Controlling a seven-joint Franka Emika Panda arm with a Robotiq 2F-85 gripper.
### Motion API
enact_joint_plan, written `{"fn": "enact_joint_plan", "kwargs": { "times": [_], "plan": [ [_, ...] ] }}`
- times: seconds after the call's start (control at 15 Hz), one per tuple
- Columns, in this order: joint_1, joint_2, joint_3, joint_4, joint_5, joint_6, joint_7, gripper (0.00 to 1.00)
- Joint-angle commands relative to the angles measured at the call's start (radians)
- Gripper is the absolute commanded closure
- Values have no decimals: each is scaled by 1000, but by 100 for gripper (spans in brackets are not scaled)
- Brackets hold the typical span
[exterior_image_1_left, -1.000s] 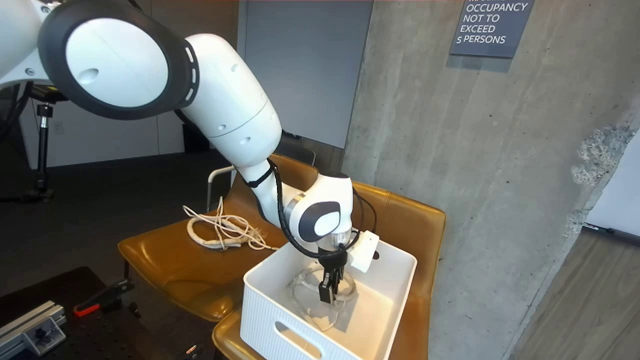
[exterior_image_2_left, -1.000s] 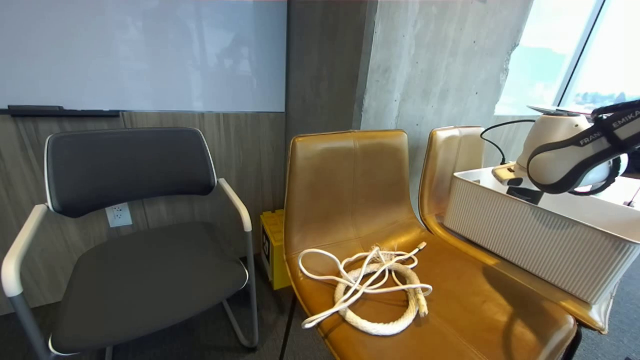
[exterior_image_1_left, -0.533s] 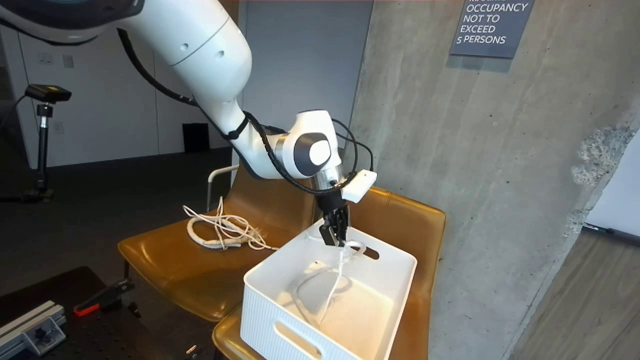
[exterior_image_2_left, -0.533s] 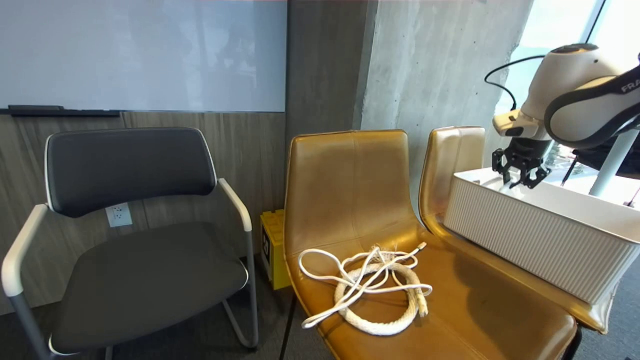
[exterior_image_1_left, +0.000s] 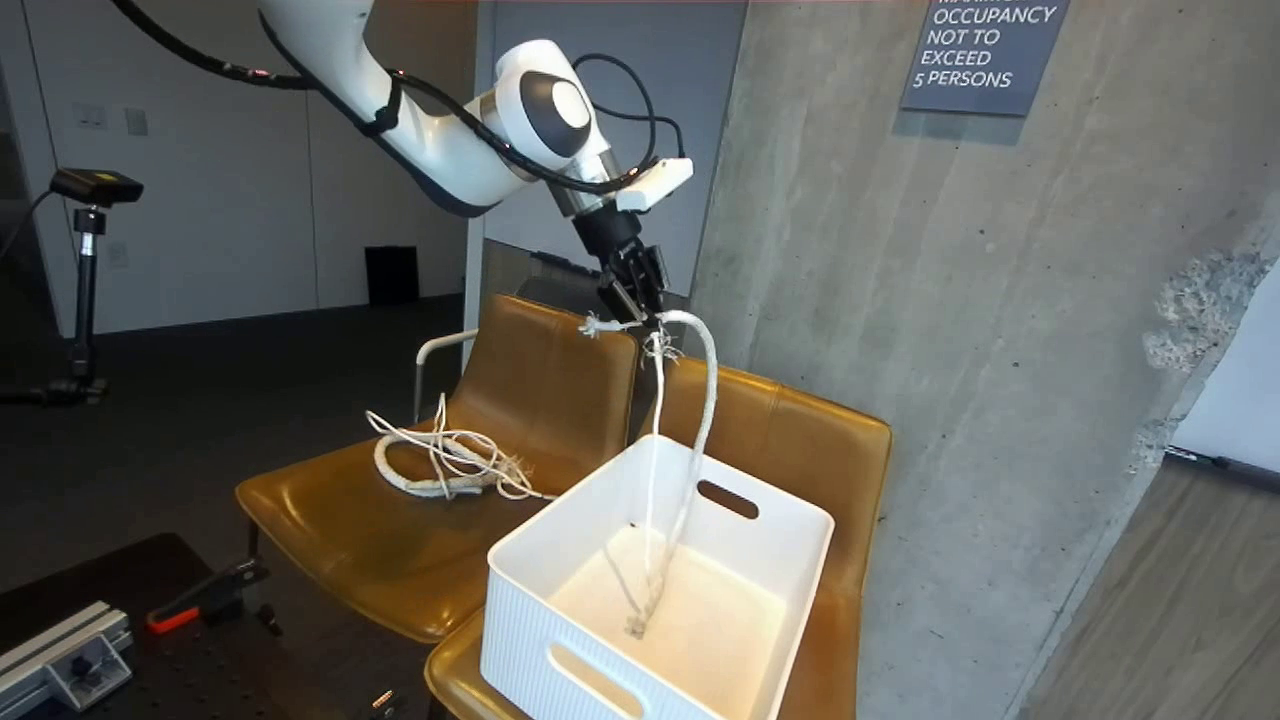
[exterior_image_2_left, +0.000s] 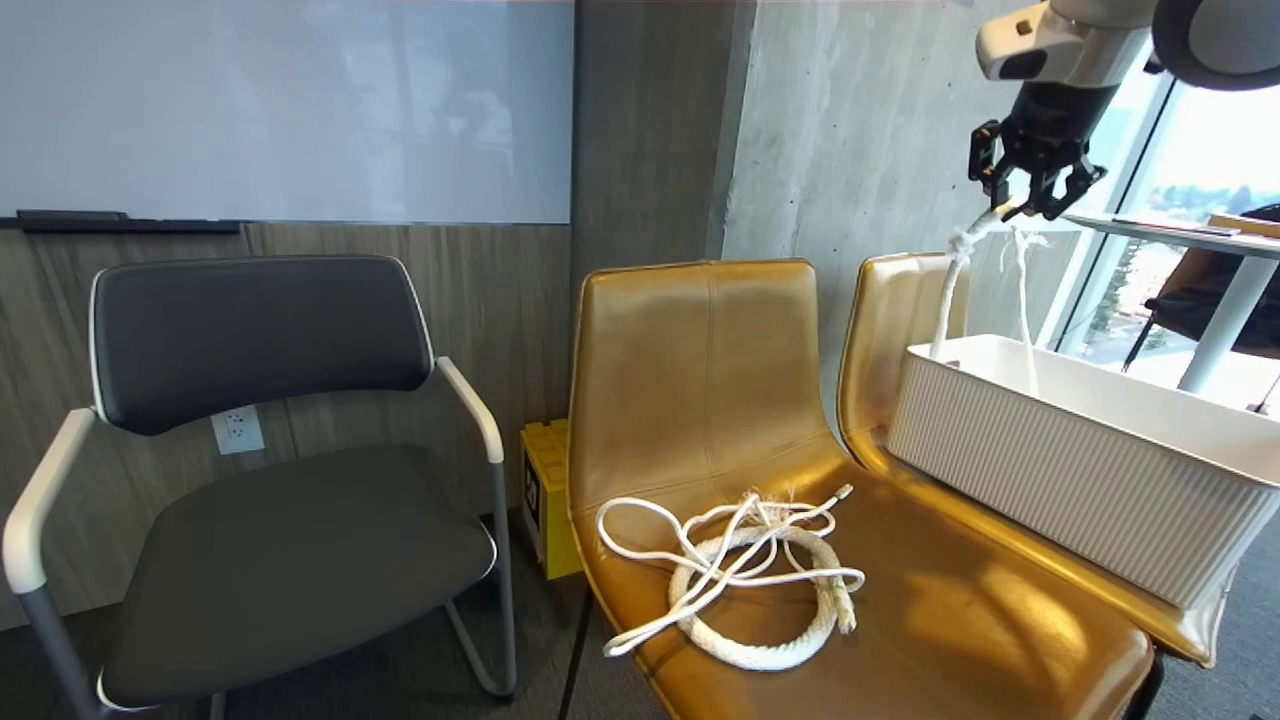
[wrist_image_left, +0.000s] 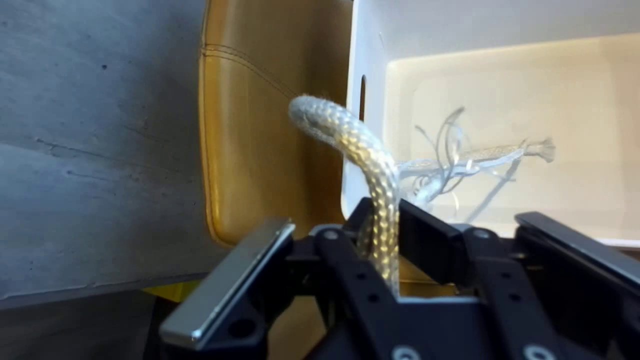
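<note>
My gripper (exterior_image_1_left: 645, 316) is shut on a white braided rope (exterior_image_1_left: 708, 400) and holds it above a white bin (exterior_image_1_left: 540, 610). In an exterior view the rope arches over from the fingertips and hangs into the bin, its lower end at or near the bin floor. A thinner strand hangs beside it, and a frayed end sticks out sideways at the fingers. The gripper (exterior_image_2_left: 1022, 205) and rope (exterior_image_2_left: 948, 300) also show above the bin (exterior_image_2_left: 1080, 470) in an exterior view. In the wrist view the rope (wrist_image_left: 367, 155) passes between the black fingers (wrist_image_left: 385, 220).
The bin stands on a brown leather chair (exterior_image_1_left: 840, 440) against a concrete wall (exterior_image_1_left: 980, 330). A second brown chair (exterior_image_2_left: 700, 370) beside it bears another coil of white rope (exterior_image_2_left: 760, 655). A dark grey armchair (exterior_image_2_left: 300, 560) and a yellow box (exterior_image_2_left: 548, 500) stand farther along.
My gripper has risen from low inside the bin to well above it. The rope has come up with it and uncoiled into a hanging length.
</note>
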Motion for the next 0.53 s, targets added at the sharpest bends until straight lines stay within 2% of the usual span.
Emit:
{"fn": "enact_joint_plan", "kwargs": {
  "times": [0.0,0.47],
  "plan": [
    [65,-55,96,26,-86,-99,97,96],
    [246,9,308,146,-158,-273,212,96]
  ]
}}
